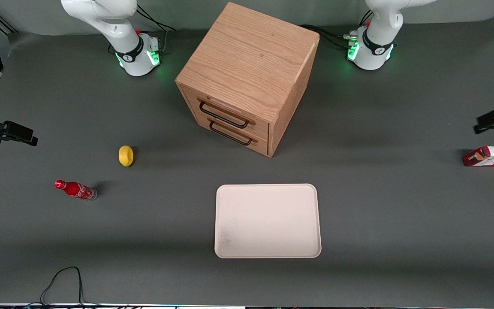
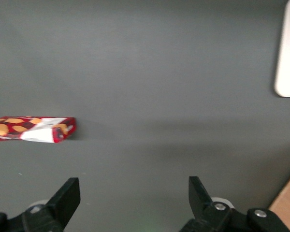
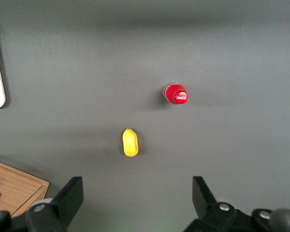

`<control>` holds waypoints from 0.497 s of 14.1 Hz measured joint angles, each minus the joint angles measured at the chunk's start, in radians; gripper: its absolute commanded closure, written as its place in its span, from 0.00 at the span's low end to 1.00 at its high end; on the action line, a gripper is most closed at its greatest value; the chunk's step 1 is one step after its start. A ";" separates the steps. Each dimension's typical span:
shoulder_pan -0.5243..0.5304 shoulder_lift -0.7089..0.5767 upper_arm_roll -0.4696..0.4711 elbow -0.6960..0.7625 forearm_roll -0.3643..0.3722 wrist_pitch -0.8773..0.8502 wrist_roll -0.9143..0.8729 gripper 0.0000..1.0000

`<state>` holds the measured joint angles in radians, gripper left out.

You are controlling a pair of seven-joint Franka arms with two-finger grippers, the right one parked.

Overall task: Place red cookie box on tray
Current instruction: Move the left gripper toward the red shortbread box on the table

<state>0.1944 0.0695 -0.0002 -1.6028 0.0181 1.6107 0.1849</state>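
Note:
The red cookie box (image 1: 492, 156) lies flat on the grey table at the working arm's end, partly cut off by the picture's edge. In the left wrist view the red cookie box (image 2: 31, 129) shows its biscuit pictures and white panel. My gripper (image 1: 483, 122) hangs above the table, a little farther from the front camera than the box and apart from it. In its own view the gripper (image 2: 134, 198) is open wide with only bare table between the fingers. The cream-white tray (image 1: 267, 221) lies mid-table near the front camera; one rounded corner of the tray (image 2: 288, 48) shows in the wrist view.
A wooden two-drawer cabinet (image 1: 247, 77) stands mid-table, farther from the front camera than the tray. A yellow lemon-like object (image 1: 126, 155) and a small red soda bottle (image 1: 75, 189) lie toward the parked arm's end. A black cable (image 1: 62, 281) loops at the table's front edge.

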 measured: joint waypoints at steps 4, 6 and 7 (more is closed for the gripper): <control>0.199 0.035 0.005 0.000 0.002 0.039 0.233 0.00; 0.309 0.051 0.006 0.002 0.002 0.069 0.347 0.00; 0.356 0.059 0.007 0.004 0.002 0.079 0.390 0.00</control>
<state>0.5499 0.1284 0.0072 -1.5983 0.0203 1.6902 0.5748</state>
